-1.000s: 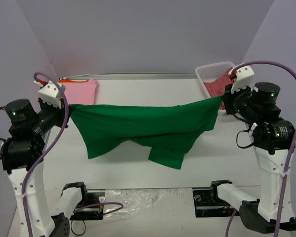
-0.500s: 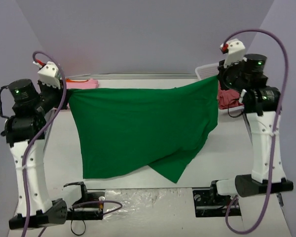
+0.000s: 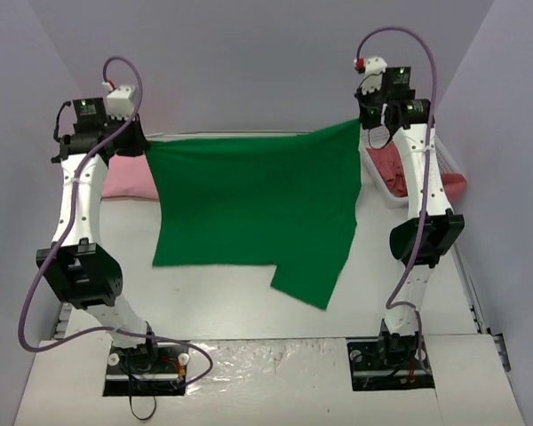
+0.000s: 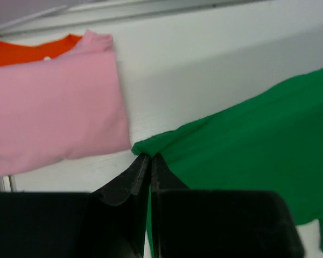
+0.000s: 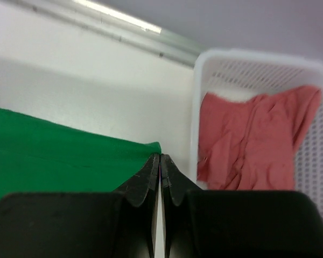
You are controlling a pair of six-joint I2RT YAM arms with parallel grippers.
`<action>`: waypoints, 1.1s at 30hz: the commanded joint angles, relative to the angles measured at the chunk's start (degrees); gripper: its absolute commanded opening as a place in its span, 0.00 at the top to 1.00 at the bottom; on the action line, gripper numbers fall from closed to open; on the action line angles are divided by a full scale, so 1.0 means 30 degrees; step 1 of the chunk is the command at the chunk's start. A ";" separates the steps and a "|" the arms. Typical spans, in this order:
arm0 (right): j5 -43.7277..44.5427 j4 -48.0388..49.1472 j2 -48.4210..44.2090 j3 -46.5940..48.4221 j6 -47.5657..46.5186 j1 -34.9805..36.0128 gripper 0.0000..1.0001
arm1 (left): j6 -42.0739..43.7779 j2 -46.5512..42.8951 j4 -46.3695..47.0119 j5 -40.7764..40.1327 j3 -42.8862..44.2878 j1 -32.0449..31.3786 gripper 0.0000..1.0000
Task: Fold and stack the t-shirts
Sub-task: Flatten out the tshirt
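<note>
The bright green t-shirt (image 3: 249,204) hangs spread between both raised arms, its lower part draped toward the table and one sleeve trailing at the bottom right. My left gripper (image 3: 145,145) is shut on its left top corner (image 4: 145,146). My right gripper (image 3: 362,122) is shut on its right top corner (image 5: 153,146). A folded light pink t-shirt (image 4: 48,110) lies on an orange t-shirt (image 4: 27,49) at the back left. The coral red t-shirt (image 5: 250,137) lies crumpled in the basket.
The white lattice basket (image 5: 312,134) stands at the back right, against the right wall. A metal rail (image 5: 113,27) runs along the table's far edge. Both arm bases sit at the near edge (image 3: 266,364).
Both arms have come lower and moved back, pulling the green t-shirt along so that it still hangs spread between them over the table.
</note>
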 commanded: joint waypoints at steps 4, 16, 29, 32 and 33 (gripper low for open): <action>0.0547 0.0820 -0.2472 0.6591 0.0328 -0.0084 1.00 | -0.1267 -0.3173 0.0344 -0.0443 0.5650 -0.0004 0.98; -0.2201 0.0744 -1.8317 -1.0446 -0.0694 -0.0171 1.00 | 0.5082 -1.4219 -0.4691 0.2709 -0.2216 -0.0004 0.98; -0.4111 -0.3425 -2.2701 -1.2486 -0.3071 -0.1226 0.20 | 1.4500 -1.7244 -1.7798 0.9870 0.0497 -0.0355 0.28; -0.3030 -0.1762 -2.1120 -1.2916 -0.2954 -0.1255 0.21 | 1.1553 -1.7127 -1.2780 0.8410 -0.1537 -0.0385 0.27; -0.2852 -0.1319 -2.0735 -1.3210 -0.2954 -0.1255 0.21 | 1.0579 -1.7068 -1.1219 0.7852 -0.2508 -0.0385 0.27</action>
